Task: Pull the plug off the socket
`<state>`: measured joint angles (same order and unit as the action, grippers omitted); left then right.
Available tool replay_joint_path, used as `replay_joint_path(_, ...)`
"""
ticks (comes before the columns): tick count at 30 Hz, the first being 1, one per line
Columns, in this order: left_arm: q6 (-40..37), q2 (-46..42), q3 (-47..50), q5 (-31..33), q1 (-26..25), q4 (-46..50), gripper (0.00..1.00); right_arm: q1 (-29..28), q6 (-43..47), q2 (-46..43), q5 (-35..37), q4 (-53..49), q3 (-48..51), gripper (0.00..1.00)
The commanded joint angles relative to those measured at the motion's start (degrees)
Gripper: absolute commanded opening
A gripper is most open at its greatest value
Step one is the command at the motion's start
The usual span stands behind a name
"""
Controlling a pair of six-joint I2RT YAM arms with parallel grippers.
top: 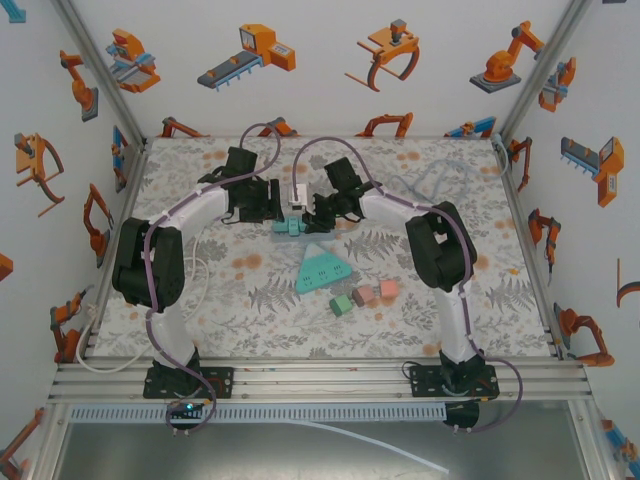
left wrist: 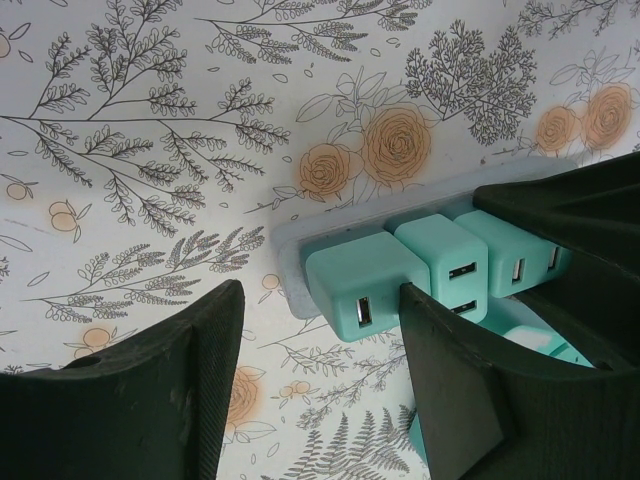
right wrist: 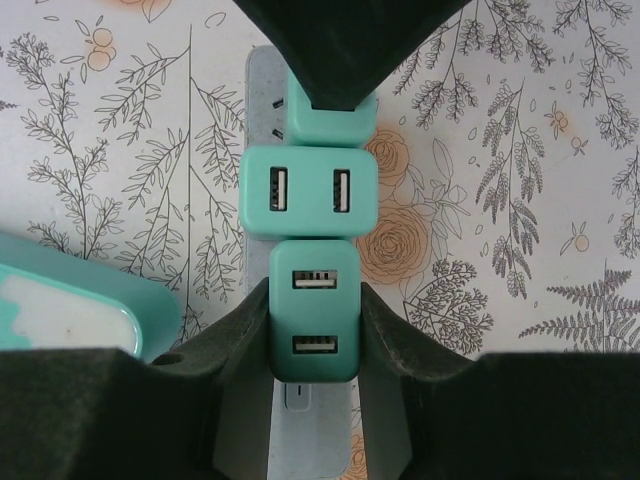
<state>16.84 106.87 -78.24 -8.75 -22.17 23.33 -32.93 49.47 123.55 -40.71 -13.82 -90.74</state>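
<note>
Right gripper [right wrist: 313,300] jaws clamped on end plug [right wrist: 313,325] of power strip [right wrist: 262,100]; left gripper [left wrist: 315,295] jaws part-open, astride far plug [left wrist: 360,285] at strip's opposite end.

Two hands: the left hand [left wrist: 318,295] and the right hand [right wrist: 313,300]. Three teal plugs [right wrist: 309,190] stand in a row on one grey power strip [right wrist: 258,75], the end plug [right wrist: 313,325] between the right hand's fingers. Near the right hand, on the desk [top: 200,300], lie one teal triangular socket block [top: 322,270] and three small blocks [top: 362,297]: one green, two pinkish.
</note>
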Motion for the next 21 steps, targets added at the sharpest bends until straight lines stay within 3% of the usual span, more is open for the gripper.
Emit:
replay_joint_path(1, -1.95, 4.19, 4.92, 5.05, -1.54, 11.42, 0.59, -0.07, -4.6, -4.39, -5.12, 7.22, -0.88, 0.01)
replay_joint_path(5, -1.82, 3.99, 5.3, 5.05, -1.5, 11.43, 0.59, 0.33, -8.16, -3.9, -4.44, 9.21, -1.18, 0.01)
replay_joint_path(9, -1.75, 3.96, 5.31, 4.99, -1.54, 11.29, 0.59, -0.64, -4.52, -4.6, -0.29, 6.5, -1.13, 0.01)
replay_joint_path(13, -1.8, 3.99, 5.38, 5.12, -1.58, 11.17, 0.59, 0.9, -14.22, -5.53, -3.61, 12.71, -0.14, 0.0)
replay_joint_path(18, -1.78, 4.12, 5.91, 4.8, -1.56, 10.99, 0.59, -1.0, -2.4, -5.46, 2.79, 4.65, -0.51, 0.0)
replay_joint_path(21, -1.86, 3.96, 6.41, 4.09, -1.77, 10.88, 0.59, -1.44, -2.83, -5.99, 2.24, 4.45, 0.08, 0.0)
